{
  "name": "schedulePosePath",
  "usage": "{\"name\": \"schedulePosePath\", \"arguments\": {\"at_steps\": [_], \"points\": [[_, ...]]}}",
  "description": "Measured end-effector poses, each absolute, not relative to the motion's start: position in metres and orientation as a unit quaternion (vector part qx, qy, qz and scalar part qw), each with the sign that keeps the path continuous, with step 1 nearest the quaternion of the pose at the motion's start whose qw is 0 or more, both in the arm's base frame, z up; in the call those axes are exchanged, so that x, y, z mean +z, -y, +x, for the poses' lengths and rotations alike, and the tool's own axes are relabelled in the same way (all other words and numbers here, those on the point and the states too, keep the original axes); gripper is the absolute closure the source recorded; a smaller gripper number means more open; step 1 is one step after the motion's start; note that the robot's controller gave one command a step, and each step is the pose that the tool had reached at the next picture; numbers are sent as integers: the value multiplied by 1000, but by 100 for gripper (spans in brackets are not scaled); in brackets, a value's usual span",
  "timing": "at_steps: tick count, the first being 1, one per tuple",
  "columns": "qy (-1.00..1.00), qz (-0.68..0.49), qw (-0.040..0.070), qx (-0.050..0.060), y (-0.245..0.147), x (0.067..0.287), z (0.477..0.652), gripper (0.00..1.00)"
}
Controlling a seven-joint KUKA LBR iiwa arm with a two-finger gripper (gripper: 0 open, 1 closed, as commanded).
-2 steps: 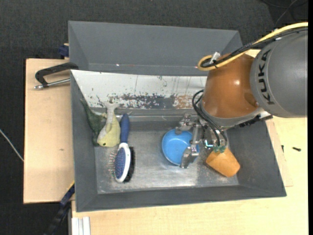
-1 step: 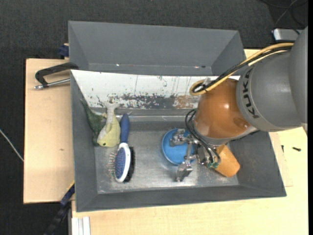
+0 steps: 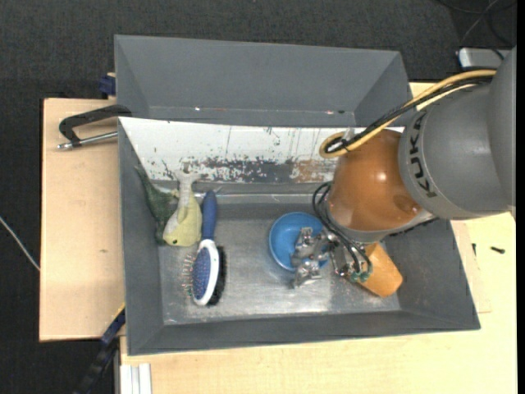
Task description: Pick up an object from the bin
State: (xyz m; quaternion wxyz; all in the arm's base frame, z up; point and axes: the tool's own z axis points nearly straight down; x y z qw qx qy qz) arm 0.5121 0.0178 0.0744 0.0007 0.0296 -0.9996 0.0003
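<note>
My gripper (image 3: 309, 271) is low in the bin, right of the middle, its metal fingers reaching down beside a blue bowl-like cup (image 3: 287, 238) that lies just to their left. The fingers touch or overlap the cup's right rim; nothing shows clearly between them. An orange rounded object (image 3: 384, 274) lies on the floor just right of the gripper, partly under the wrist.
A blue-handled hairbrush (image 3: 206, 263) lies on the left of the floor. A pale yellow soft toy (image 3: 184, 222) and a dark green thing (image 3: 154, 199) rest against the left wall. The arm with its orange cover hangs over the bin's right side.
</note>
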Motion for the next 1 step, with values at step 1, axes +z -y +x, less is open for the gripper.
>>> {"name": "schedulePosePath", "arguments": {"at_steps": [1], "points": [[994,106,-7,1,6,236,500,100]]}}
